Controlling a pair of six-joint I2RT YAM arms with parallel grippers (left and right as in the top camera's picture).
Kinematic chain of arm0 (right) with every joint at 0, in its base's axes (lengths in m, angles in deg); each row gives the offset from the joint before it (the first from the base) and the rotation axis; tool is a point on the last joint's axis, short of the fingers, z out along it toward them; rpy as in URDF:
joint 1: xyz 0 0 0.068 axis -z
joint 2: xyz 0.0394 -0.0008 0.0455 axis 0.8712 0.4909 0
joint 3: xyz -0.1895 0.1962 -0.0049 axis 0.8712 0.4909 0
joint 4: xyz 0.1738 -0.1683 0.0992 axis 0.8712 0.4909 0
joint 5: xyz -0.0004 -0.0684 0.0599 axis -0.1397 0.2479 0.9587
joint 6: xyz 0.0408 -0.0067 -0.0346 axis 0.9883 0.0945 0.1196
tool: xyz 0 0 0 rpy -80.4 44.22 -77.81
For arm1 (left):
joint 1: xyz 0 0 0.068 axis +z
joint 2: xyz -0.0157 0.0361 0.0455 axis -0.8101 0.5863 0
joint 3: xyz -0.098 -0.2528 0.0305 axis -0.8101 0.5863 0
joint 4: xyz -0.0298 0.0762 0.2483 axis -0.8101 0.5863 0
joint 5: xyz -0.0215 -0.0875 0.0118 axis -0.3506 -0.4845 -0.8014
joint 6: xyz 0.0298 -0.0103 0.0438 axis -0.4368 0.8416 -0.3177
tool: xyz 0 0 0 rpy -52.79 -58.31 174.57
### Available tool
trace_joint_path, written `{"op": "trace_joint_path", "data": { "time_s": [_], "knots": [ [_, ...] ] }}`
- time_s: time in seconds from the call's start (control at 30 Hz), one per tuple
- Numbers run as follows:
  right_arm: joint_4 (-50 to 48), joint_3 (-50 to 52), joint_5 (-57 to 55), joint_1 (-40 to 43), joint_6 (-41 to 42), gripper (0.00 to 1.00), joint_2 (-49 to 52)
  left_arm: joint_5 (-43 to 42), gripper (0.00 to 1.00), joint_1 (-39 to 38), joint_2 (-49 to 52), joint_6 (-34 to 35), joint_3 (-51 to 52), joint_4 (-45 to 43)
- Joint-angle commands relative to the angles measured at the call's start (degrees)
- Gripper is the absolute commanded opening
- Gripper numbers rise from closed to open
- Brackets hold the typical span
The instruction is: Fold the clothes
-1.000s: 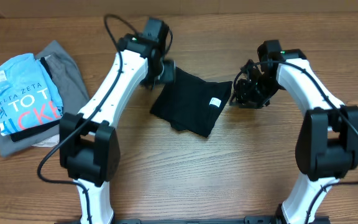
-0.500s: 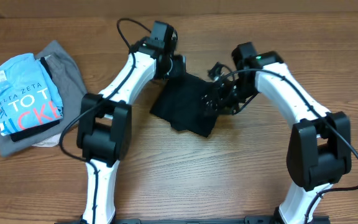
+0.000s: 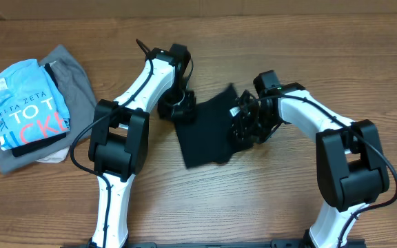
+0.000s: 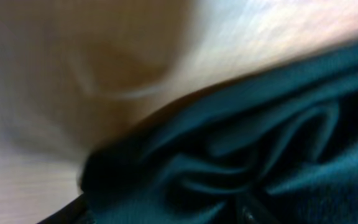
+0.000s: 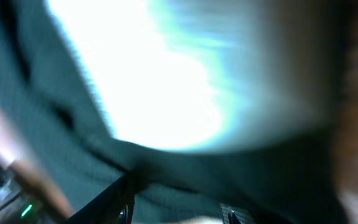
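The black T-shirt (image 3: 202, 134) lies rumpled on the wooden table between my two arms, and its white label is visible by my right gripper. My left gripper (image 3: 178, 109) is at its far left edge. In the left wrist view, bunched dark cloth (image 4: 260, 155) runs into the jaws (image 4: 179, 214), which are part open. My right gripper (image 3: 243, 127) is at the shirt's right edge, and one corner sticks up beside it. In the blurred right wrist view, dark cloth (image 5: 55, 106) passes between the fingers (image 5: 178, 208).
A pile of other clothes sits at the far left: a light blue lettered shirt (image 3: 26, 103) on top of a grey garment (image 3: 78, 86). Bare wooden table (image 3: 267, 200) surrounds the black shirt.
Both grippers moved in onto the black shirt from its sides. The shirt lost its folded shape, shifted toward the front, and its white label stayed in sight.
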State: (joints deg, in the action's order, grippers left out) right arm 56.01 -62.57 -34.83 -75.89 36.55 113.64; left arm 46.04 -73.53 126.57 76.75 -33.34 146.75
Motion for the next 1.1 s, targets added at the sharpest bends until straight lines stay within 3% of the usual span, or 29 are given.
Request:
{"op": "trace_joint_path", "data": {
  "time_s": [0.0,0.1,0.17,0.33,0.43,0.53,0.63,0.67,0.77,1.07],
  "knots": [
    [-5.03,0.02,-12.31,3.1,1.53,0.49,-0.37,0.48,0.59,-0.15,0.96,-0.9,0.66,7.89],
    [-9.55,-0.28,-12.5,5.27,1.46,0.49,-0.37,0.44,0.47,-0.22,0.96,-0.39,0.66,13.6],
    [-9.09,-1.07,-12.48,5.81,1.22,0.49,-0.37,0.2,0.44,-0.22,0.94,-0.24,0.63,15.02],
    [-3.41,-3.8,-13.38,5.97,-0.92,0.49,-1.38,-0.2,0.42,0.17,-1.03,-0.26,0.42,14.25],
    [0.42,-6.67,-17.16,6.05,-0.92,0.54,-4.46,-0.44,0.43,0.81,-4.44,-0.31,-0.68,10.01],
    [3.17,-10.03,-19.34,6.05,-1.62,0.56,-8.02,-1.46,0.5,0.83,-7.58,-1.81,-1.51,2.97],
    [5.97,-13.62,-19.61,6.05,-1.95,0.61,-11.39,-2.12,0.95,0.81,-9.31,-4.31,-1.51,-5.49],
    [6.71,-14.45,-19.61,6.05,-1.95,0.65,-12.48,-2.86,1.0,0.81,-9.4,-5.88,-1.51,-8.96],
    [7.8,-15.13,-19.63,6.05,-1.95,0.75,-15.06,-6.29,1.0,0.81,-8.63,-9.77,-1.51,-15.23],
    [11.23,-15.04,-19.85,6.05,-1.95,0.75,-16.46,-20.61,1.0,0.63,-1.9,-12.5,-1.51,-25.27]
  ]
}}
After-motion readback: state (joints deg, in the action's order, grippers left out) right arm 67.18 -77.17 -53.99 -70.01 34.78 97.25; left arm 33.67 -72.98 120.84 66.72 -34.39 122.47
